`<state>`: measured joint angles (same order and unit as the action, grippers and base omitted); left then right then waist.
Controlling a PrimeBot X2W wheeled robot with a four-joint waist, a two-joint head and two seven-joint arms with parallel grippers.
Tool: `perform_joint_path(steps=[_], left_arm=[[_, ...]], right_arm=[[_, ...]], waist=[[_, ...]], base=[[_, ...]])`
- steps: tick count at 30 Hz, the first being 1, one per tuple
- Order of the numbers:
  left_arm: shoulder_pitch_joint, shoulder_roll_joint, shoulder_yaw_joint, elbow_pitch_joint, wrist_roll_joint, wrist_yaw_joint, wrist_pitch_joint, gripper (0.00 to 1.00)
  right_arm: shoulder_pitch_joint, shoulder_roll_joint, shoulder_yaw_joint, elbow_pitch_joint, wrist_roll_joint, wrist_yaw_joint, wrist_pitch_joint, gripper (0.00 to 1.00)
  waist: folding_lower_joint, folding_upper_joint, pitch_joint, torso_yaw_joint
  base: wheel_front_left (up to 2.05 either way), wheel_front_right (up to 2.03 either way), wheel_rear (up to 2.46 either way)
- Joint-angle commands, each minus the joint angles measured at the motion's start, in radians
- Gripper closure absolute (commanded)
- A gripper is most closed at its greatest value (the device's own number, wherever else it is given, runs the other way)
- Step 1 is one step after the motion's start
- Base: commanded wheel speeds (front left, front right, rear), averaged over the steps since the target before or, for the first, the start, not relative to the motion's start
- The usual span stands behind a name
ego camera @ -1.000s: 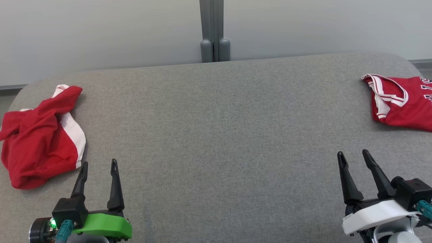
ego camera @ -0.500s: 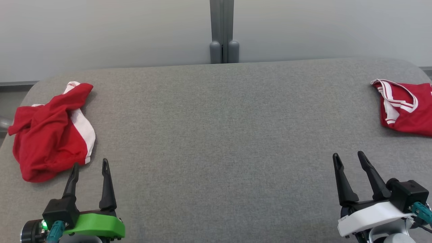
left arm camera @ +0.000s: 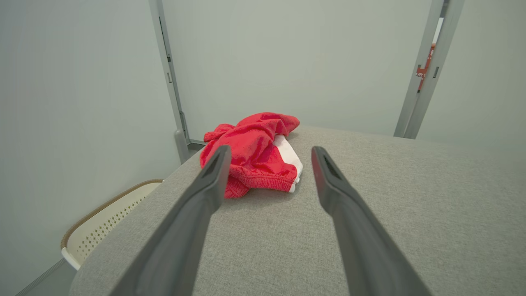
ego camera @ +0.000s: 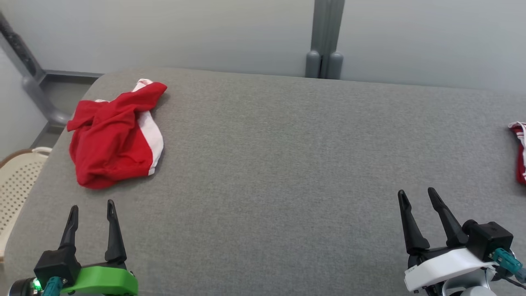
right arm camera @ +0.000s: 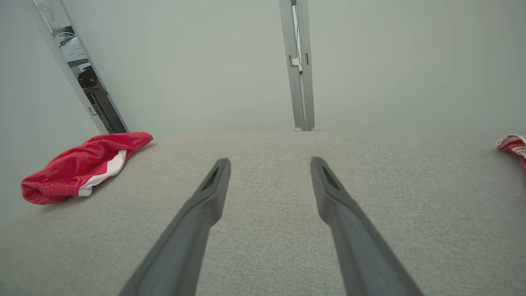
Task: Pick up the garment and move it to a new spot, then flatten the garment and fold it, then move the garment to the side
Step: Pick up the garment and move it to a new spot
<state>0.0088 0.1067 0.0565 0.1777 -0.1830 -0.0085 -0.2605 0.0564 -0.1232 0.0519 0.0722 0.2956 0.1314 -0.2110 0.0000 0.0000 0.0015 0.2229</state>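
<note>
Right, my left gripper (ego camera: 92, 204) is over the near part of the grey fabric surface (ego camera: 287, 144), its two dark fingers spread apart with nothing between them. My right gripper (ego camera: 416, 191) is likewise parted and empty, nearer to me than the grey post (ego camera: 324, 45) that stands against the back wall and a little to its right.

The garment (ego camera: 111, 139), a red piece with a white panel, lies crumpled in a heap well to the left of the post, close to the surface's far left corner. It is ahead of the left gripper and apart from it. In the left wrist view it shows between and beyond the fingertips, its ribbed hem turned toward me.

Well to the right of the post, at the surface's right end, I see the edge of a second red garment (ego camera: 520, 152) with white striped trim. Farther left of the post than the heap, off the surface and below its edge, stands a cream perforated basket (ego camera: 16, 181) with a brown rim.
</note>
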Motion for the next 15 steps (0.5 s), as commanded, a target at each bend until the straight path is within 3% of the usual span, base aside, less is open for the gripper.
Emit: perform_joint_path(steps=[1,15], left_arm=[[0.012,0.007,0.003,-0.004,-0.004,0.004,0.000,0.00],[0.043,0.022,0.013,-0.023,-0.024,0.016,0.007,0.00]], right_arm=[[0.000,0.002,0.002,0.004,-0.002,-0.002,-0.005,0.00],[-0.007,0.011,0.010,0.014,-0.013,-0.002,-0.008,0.00]], waist=[[0.0000,0.0000,0.002,0.071],[0.0000,0.0000,0.011,0.255]], base=[[0.00,0.00,0.00],[0.00,0.00,0.00]])
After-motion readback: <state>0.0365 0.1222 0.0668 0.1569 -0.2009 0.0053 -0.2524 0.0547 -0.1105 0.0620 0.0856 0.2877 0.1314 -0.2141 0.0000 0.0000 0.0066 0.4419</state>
